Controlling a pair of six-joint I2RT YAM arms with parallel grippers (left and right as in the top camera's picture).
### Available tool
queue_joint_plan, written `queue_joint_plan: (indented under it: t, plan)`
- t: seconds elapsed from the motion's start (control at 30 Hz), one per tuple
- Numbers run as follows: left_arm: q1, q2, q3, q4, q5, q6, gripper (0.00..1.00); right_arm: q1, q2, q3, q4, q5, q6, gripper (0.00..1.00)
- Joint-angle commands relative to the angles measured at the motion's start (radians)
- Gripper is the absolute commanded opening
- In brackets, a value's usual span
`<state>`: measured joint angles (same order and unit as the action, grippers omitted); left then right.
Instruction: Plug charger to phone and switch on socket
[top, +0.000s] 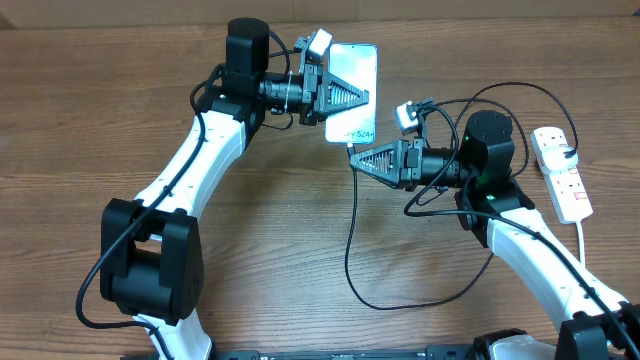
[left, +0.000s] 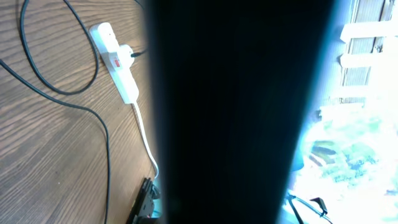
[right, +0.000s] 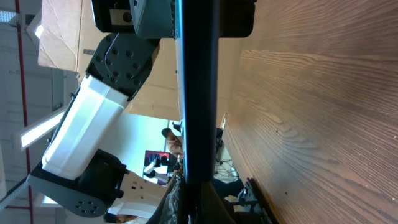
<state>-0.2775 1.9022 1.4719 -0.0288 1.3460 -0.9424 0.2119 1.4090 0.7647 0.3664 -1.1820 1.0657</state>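
Phone (top: 355, 62), at the far middle of the worktop (top: 120, 110) with its long axis running away from the robot, is pinched by the left tool (top: 362, 97), its near end just beside the right tool (top: 354, 157), which seems pressed together on the charger (top: 349, 230) tip.

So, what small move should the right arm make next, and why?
Probably ease the right gripper a little toward the phone, pressing the charger tip into its lower edge. The left gripper holds the phone, the tip sits right at that edge, and the plug is already in the socket; whether the tip is seated I cannot tell.
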Motion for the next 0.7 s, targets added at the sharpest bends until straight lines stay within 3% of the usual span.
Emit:
queue_joint_plan:
  t: [0.0, 0.67]
  plan:
    - [0.002, -0.032, 0.008, 0.003, 0.06, -0.016, 0.04, -0.015, -0.016, 0.019, 0.016, 0.109, 0.028, 0.04]
    - [0.002, -0.032, 0.008, 0.003, 0.043, -0.077, 0.04, 0.1, -0.016, 0.019, 0.052, 0.319, 0.007, 0.04]
